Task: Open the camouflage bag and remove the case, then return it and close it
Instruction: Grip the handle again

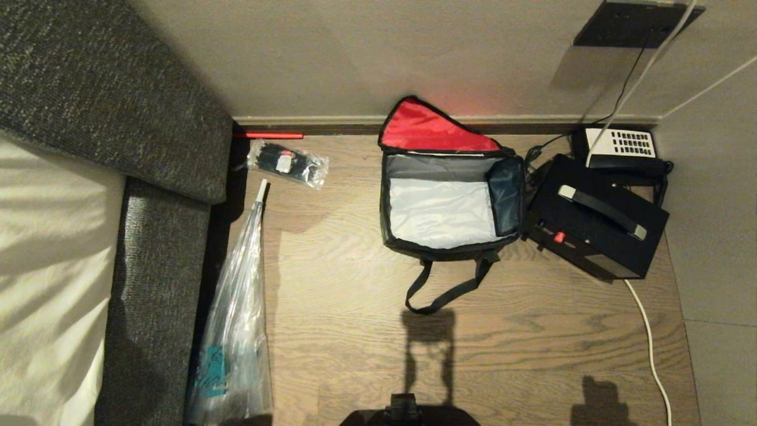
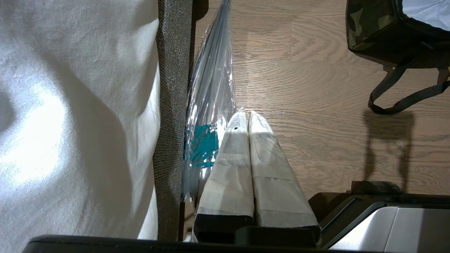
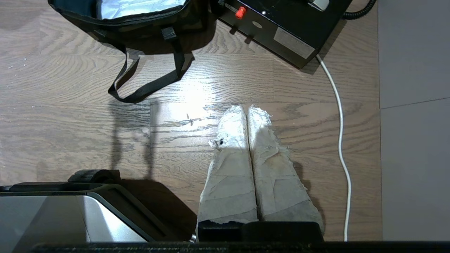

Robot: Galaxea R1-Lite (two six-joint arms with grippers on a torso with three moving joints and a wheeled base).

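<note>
The bag (image 1: 449, 207) sits open on the floor (image 1: 355, 307), red lid (image 1: 426, 127) flung back, seemingly empty inside. The case (image 1: 597, 216) lies just beside it. Left gripper (image 2: 248, 114) and right gripper (image 3: 246, 107) hang pinched closed, holding nothing.

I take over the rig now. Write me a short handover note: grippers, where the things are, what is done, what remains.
Left gripper: jaws shut, empty, parked high over the floor beside the clear plastic umbrella.
Right gripper: jaws shut, empty, parked over bare floor.
Camouflage bag: on the floor, lid open, nothing visible inside.
Case: out, on the floor touching the bag's right side.
Done: bag opened, case removed.
Left: return the case, close the bag.
</note>
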